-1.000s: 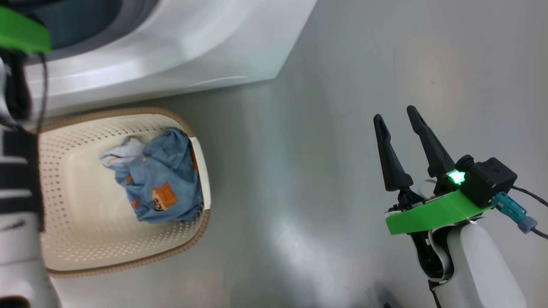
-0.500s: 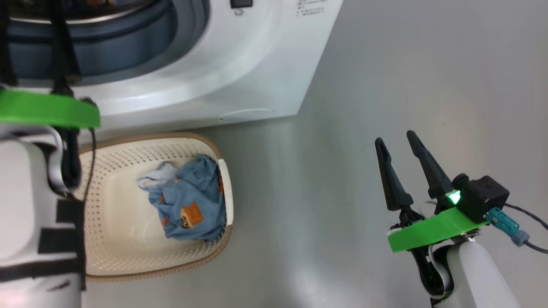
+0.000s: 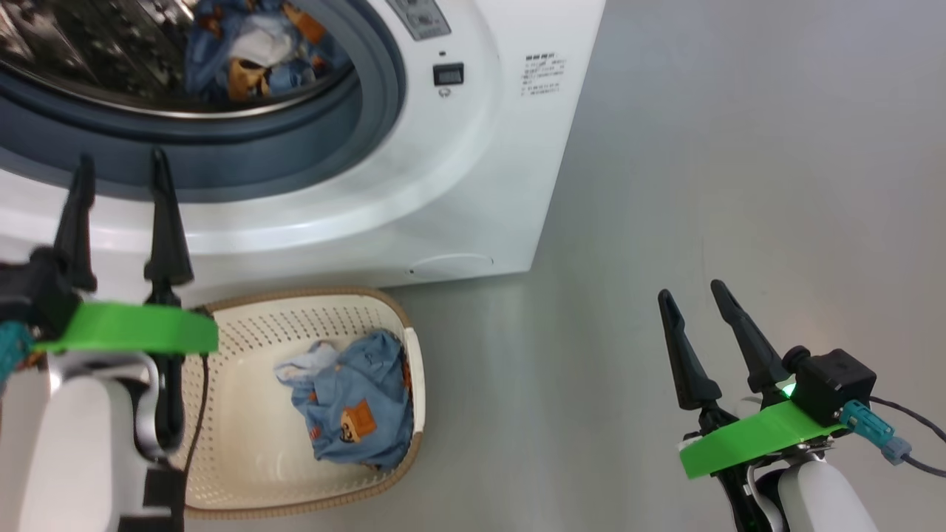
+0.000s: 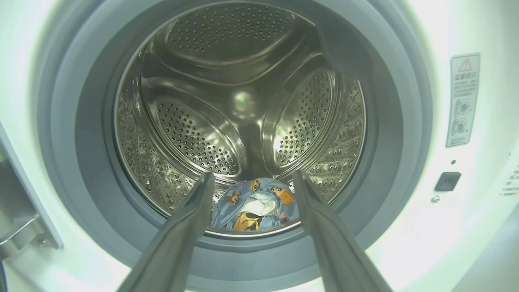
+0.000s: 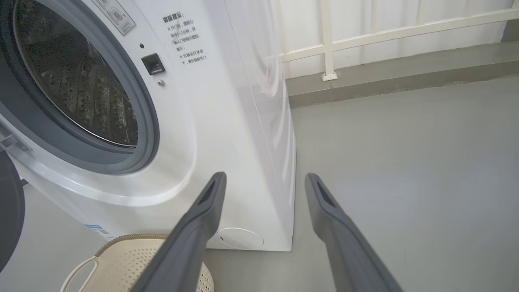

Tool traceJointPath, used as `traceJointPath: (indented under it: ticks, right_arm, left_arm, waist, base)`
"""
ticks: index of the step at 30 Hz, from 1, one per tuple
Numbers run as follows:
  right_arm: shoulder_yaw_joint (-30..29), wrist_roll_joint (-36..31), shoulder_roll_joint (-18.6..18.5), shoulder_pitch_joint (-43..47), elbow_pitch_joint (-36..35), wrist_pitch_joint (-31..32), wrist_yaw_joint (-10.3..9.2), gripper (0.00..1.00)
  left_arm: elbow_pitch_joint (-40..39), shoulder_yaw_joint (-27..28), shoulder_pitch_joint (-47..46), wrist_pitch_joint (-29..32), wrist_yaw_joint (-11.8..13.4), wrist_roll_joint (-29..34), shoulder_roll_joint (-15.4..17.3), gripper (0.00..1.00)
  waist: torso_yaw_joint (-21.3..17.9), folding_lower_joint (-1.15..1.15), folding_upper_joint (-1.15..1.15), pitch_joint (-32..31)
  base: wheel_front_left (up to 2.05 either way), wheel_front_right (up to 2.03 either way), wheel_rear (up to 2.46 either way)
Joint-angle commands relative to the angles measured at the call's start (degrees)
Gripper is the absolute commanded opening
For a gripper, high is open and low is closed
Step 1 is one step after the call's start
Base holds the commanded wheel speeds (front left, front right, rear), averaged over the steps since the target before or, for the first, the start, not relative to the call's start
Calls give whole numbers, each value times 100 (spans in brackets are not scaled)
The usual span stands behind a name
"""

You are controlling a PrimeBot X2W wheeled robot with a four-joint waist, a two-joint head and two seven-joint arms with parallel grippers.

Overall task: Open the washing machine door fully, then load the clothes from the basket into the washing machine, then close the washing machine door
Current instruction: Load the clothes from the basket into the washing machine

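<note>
The left gripper (image 3: 121, 157) is held released before the washing machine (image 3: 473, 185); some clothes (image 4: 253, 205) are seen in the drum (image 4: 243, 101) beyond it. Others are contained in the basket (image 3: 244, 436) below it. The right gripper (image 3: 691, 290) is also released.

The washing machine (image 3: 473, 185) — a white front-loader — stands with its mouth open, a grey seal (image 3: 373, 111) ringing the perforated steel drum (image 4: 243, 101). One bundle of the light blue clothes (image 4: 253, 202), printed with orange-brown figures, lies at the drum's bottom. Just before the machine's foot sits the cream basket (image 3: 244, 325), upright — a second crumpled bundle (image 3: 355, 406) lies against its end nearest the machine's round white flap (image 3: 451, 264)
</note>
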Motion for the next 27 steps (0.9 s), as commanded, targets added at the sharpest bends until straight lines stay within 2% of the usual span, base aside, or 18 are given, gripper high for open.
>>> traceJointPath:
  ticks: [1, 12, 18, 27]
  right_arm:
    - [106, -50, 29, 104, -133, -27, 9, 100]
    - [105, -124, 29, 348, -207, -27, 9, 100]
    - [152, -156, 29, 433, -241, -27, 9, 100]
    - [128, -322, 29, 575, -311, -27, 9, 100]
  left_arm:
    - [-233, 186, 185, -29, -14, 30, 136, 100]
    - [-659, 192, 1289, -29, -14, 249, 49, 100]
    - [-896, 418, 1757, -29, -3, 262, -39, 100]
    - [-1082, 453, 2337, -29, 65, 258, -106, 100]
  waist:
    - [49, 0, 0, -292]
    - [92, 0, 0, -999]
    - [32, 0, 0, -1134]
    - [-36, 0, 0, -1304]
  base:
    - [0, 0, 0]
    - [0, 0, 0]
    - [0, 0, 0]
    - [0, 0, 0]
